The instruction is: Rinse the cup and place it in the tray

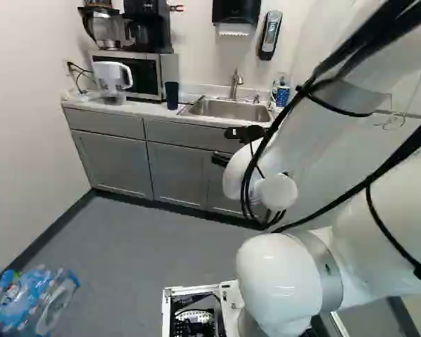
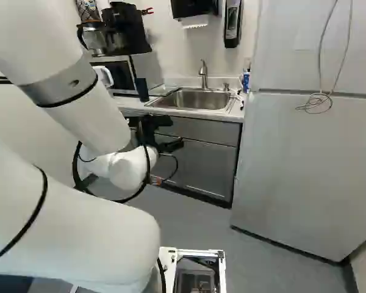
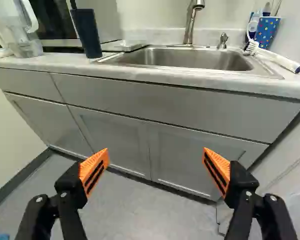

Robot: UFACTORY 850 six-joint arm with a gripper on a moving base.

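"Two orange-padded fingers are standing wide apart on the black gripper (image 3: 155, 155), so it's gripping nothing. Where is our cup sitting?"

"Probably we're wanting the tall navy tumbler (image 3: 87, 34). It's standing on the pale counter (image 3: 155, 76), just left of the stainless-steel sink (image 3: 180, 58). That blue polka-dotted cup (image 3: 266, 32), far right, is looking more like a brush holder."

"So we're judging this as the reach. How are we doing it well?"

"By rising first: the gripper is facing the grey cabinet fronts (image 3: 190, 152), seemingly below the counter's near edge. Once it's clearing that, we're easing left, centring on the tumbler's body and squeezing gently from both sides, because something that tall could be tipping at a nudge."

"What are we avoiding?"

"Bumping the clear, white-handled pitcher (image 3: 27, 47) farther left, or catching the dark straw-like stem (image 3: 73, 4) on top."

"And the tray?"

"I'm not seeing it for certain; the flat pale piece (image 3: 124, 45) between tumbler and sink is perhaps serving."
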